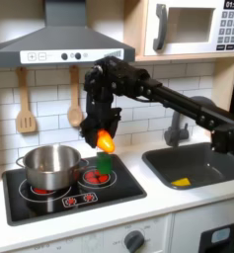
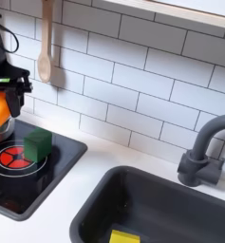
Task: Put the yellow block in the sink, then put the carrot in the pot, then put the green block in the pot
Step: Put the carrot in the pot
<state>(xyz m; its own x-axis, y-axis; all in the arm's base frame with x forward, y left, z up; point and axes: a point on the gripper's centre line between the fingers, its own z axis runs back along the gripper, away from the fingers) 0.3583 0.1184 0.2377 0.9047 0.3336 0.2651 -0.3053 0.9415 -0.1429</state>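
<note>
My gripper [image 1: 103, 134] is clamped on the carrot [image 1: 106, 139], which hangs above the stove's right burner, between the pot [image 1: 49, 166] on the left burner and the green block [image 2: 37, 144] on the right one. The yellow block [image 2: 124, 236] already lies in the sink [image 2: 185, 204]. My worry: the grip looks shallow, so the carrot could slip or clip the pot's rim and bounce onto the stove

I see a grey range hood [image 1: 64, 42] upper left, a microwave [image 1: 195, 26] upper right, two wooden utensils [image 1: 26, 102] on white tile, black stovetop [image 1: 109, 188] lower left.
</note>
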